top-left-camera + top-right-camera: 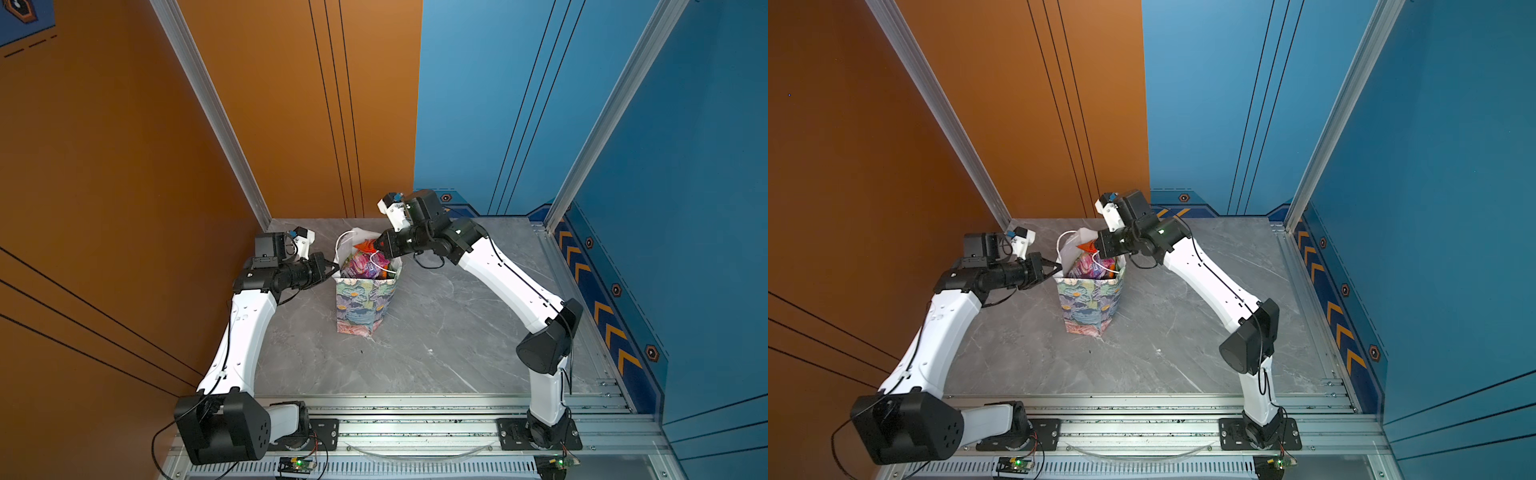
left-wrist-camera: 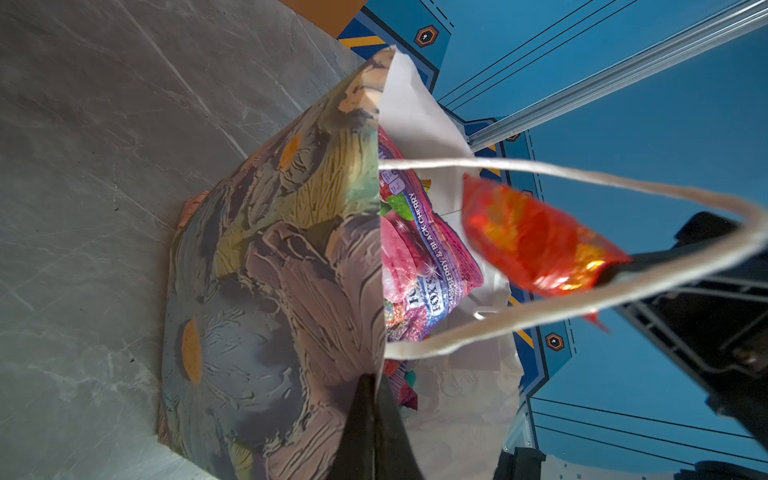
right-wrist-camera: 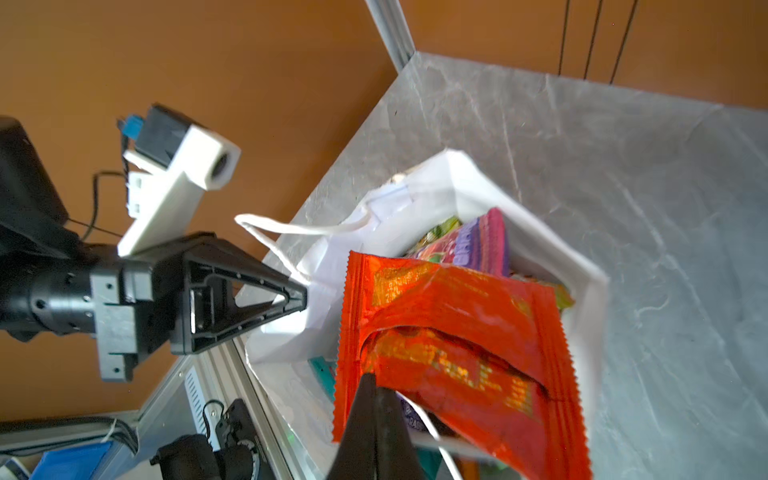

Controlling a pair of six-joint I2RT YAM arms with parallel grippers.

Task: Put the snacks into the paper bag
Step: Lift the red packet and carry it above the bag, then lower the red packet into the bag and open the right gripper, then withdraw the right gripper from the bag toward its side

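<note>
Paper bag [image 2: 270, 270] — cord handle [image 2: 540, 170] crosses its mouth beside red packet [image 2: 532, 241].

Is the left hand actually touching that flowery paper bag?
Touching. The left wrist view shows the left hand shut on the top edge of the paper bag, pinching it.

Upright floral paper bag [image 1: 365, 305], seemingly full of snacks [image 1: 363, 266], red packet [image 3: 453, 345] over its mouth

One paper bag [image 1: 365, 305], two end effectors [image 1: 337, 266] [image 1: 376, 246] — snacks [image 1: 365, 267] (heaped, uncountable).
</note>
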